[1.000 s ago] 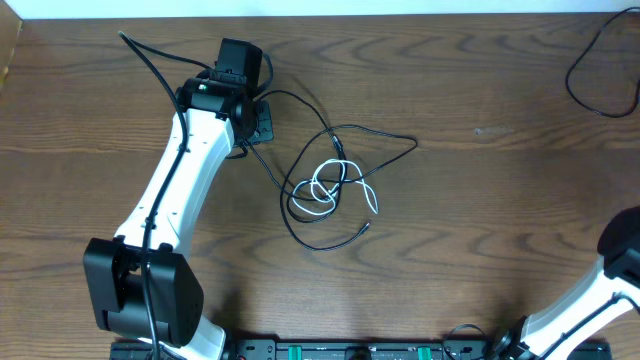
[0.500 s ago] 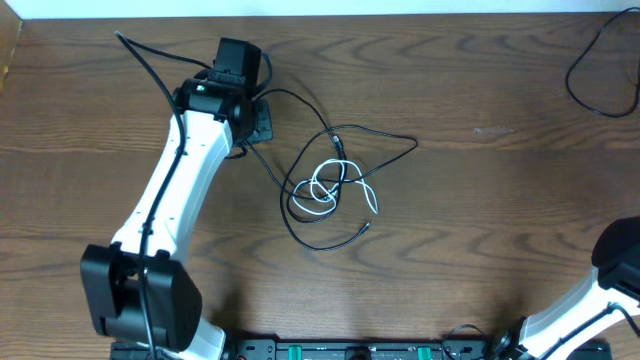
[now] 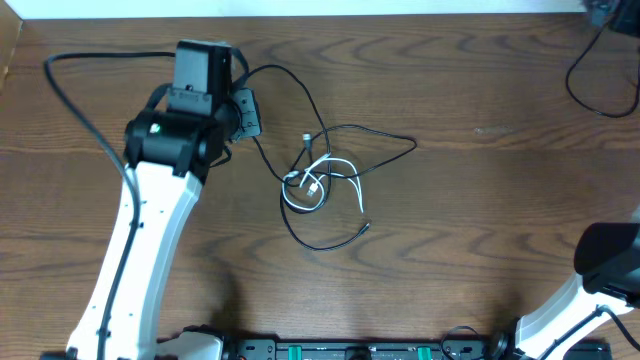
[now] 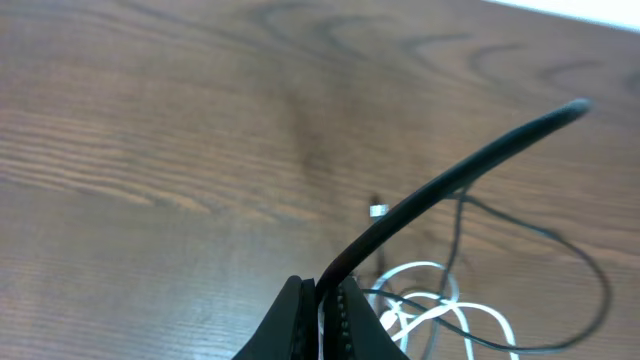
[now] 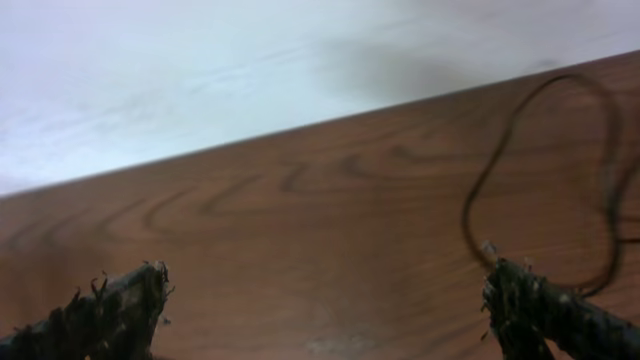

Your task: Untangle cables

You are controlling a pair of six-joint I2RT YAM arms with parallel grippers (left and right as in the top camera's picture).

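Clamps black cable in clenched left end effector, upper left of surface. Leads from there down and right into loose tangle near surface centre. Loops around white cable within tangle, both resting on wood. Shows right end effector released, jaws wide, grasping nothing, toward right side, well apart from tangle.

Overhead looks straight down on the whole counter; both wrist views slant down at it from well above, the left near the black cable (also seen overhead).
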